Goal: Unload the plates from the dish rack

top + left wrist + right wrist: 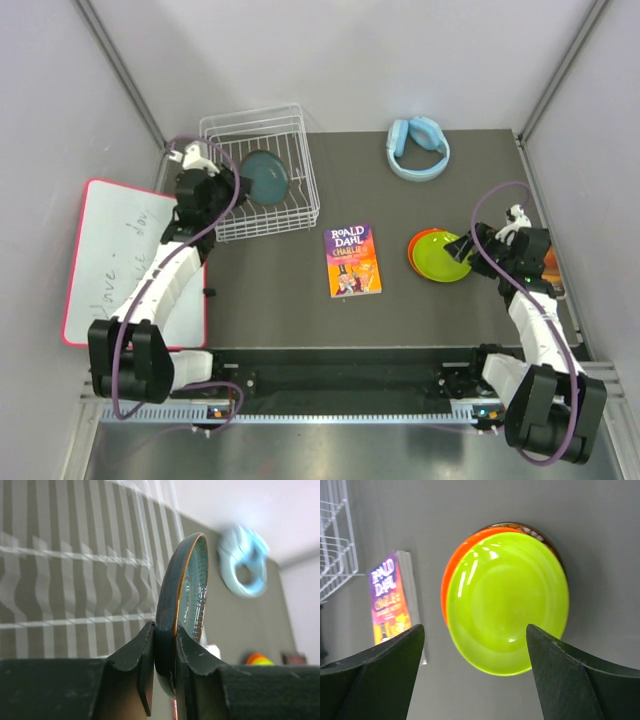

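The dark green plate is held in the air above the white wire dish rack at the back left. My left gripper is shut on its rim; in the left wrist view the plate rises upright between my fingers. The lime green plate lies flat on the orange plate at the right. A sliver of a darker plate shows under them. My right gripper is open and empty just beside the stack.
A Roald Dahl paperback lies mid-table. Light blue headphones sit at the back. A whiteboard with a red frame lies left of the mat. Grey walls close in on both sides.
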Robot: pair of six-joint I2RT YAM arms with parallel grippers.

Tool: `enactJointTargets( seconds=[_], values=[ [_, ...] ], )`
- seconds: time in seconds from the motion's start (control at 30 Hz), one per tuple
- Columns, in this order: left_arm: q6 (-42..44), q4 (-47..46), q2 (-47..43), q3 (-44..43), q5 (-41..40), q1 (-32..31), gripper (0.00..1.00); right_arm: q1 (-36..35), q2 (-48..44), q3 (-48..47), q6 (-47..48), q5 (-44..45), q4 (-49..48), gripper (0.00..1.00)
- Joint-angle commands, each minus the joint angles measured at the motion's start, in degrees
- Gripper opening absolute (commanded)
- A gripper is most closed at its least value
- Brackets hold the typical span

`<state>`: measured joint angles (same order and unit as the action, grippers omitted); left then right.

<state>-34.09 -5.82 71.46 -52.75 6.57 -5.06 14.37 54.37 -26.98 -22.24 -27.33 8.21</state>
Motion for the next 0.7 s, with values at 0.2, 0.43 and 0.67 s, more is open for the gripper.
enactJointTargets(
  seconds=[0.2,0.43,0.67],
  values=[
    [-3.97,-8.93,2.71,-0.86,3.36,-21.30,0.00,-0.31,-11.73,-2.81,-3.86,-6.67,2.60,0.83],
    [-4.24,-11.05,5.35,0.28,0.99,-29.03,0.00,-0.66,-15.43,-2.81,-5.27,-9.05,2.78,0.84],
    [-4.67,-12.54,7.29,0.98,1.17,-32.03,0.00,-1.01,-14.38,-1.32,-8.79,-12.66,-2.22,0.86]
  ],
)
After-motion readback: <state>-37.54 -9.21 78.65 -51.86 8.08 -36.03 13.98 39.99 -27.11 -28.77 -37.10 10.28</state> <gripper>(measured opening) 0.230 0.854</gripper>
